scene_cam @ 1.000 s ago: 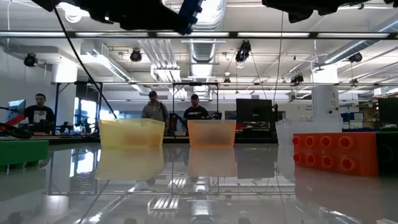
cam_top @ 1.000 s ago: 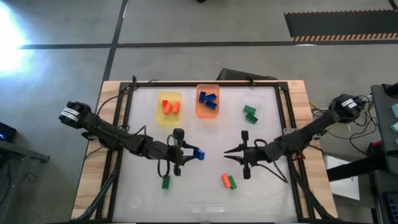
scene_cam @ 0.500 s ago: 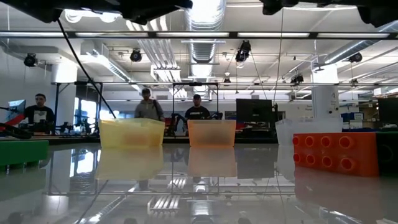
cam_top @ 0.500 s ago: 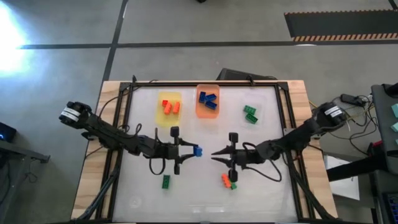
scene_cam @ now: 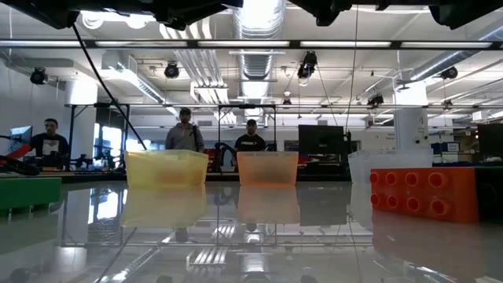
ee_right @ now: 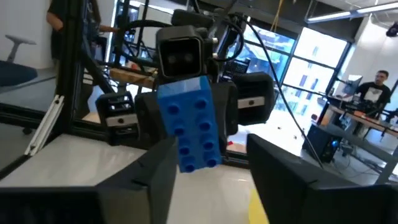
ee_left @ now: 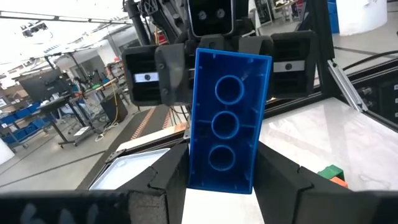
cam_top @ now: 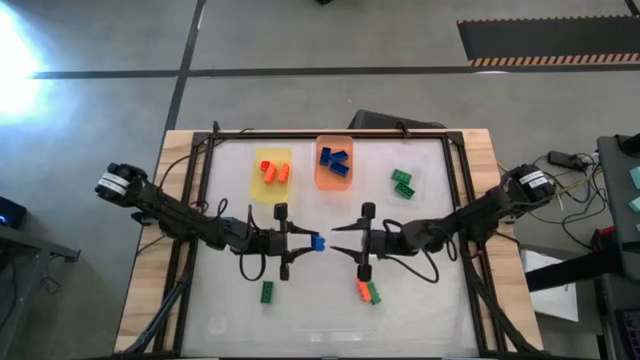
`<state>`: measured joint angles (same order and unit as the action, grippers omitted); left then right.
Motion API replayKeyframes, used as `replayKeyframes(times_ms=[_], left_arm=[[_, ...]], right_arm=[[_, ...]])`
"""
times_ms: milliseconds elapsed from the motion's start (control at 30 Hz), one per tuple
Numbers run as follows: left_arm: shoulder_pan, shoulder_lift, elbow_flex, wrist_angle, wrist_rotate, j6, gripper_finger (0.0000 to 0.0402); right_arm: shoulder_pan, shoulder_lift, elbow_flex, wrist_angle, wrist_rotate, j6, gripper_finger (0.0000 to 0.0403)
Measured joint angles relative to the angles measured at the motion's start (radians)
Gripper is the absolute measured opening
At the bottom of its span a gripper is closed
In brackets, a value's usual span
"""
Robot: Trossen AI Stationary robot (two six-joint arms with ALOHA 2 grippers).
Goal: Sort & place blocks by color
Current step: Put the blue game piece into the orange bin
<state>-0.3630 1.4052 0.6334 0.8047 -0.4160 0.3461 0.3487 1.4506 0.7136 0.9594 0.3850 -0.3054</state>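
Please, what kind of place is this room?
Probably a robotics lab or workshop: exposed ceiling ducts, workbenches with monitors, people standing behind, and a framed table holding two robot arms.

I'm looking at the white table (cam_top: 230,310) with its wooden border. Along the far edge a yellow tray (cam_top: 271,175) is sitting left of centre, an orange tray (cam_top: 334,163) at centre, and a clear tray (cam_top: 405,181) to the right. Toward the near edge, a green block (cam_top: 267,292) is lying left of centre and an orange block (cam_top: 361,291) is touching a second green block (cam_top: 372,293).
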Motion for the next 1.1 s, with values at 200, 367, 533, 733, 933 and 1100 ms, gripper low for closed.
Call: replayKeyframes(times_ms=[200, 367, 533, 733, 933, 1100], left_arm=[[0.001, 0.000, 0.000, 0.000, 0.000, -0.003, 0.0132], [0.002, 0.000, 0.000, 0.000, 0.000, -0.003, 0.0132], [0.003, 0.000, 0.000, 0.000, -0.001, -0.003, 0.0132], [0.003, 0.000, 0.001, 0.002, -0.009, -0.010, 0.0132], [0.003, 0.000, 0.001, -0.001, -0.011, -0.027, 0.0136], [0.003, 0.000, 0.001, -0.001, -0.012, -0.027, 0.0140]], right_arm=[[-0.027, 0.013, 0.016, -0.008, -0.024, 0.007, 0.0238], [-0.049, 0.035, 0.048, -0.011, -0.158, 0.007, 0.0267], [-0.070, 0.060, 0.075, -0.015, -0.152, 0.000, 0.0277], [-0.072, 0.090, 0.114, -0.012, -0.156, -0.045, 0.0268], [-0.073, 0.104, 0.135, -0.019, -0.157, -0.066, 0.0238], [-0.072, 0.108, 0.147, -0.035, -0.157, -0.065, 0.0193]])
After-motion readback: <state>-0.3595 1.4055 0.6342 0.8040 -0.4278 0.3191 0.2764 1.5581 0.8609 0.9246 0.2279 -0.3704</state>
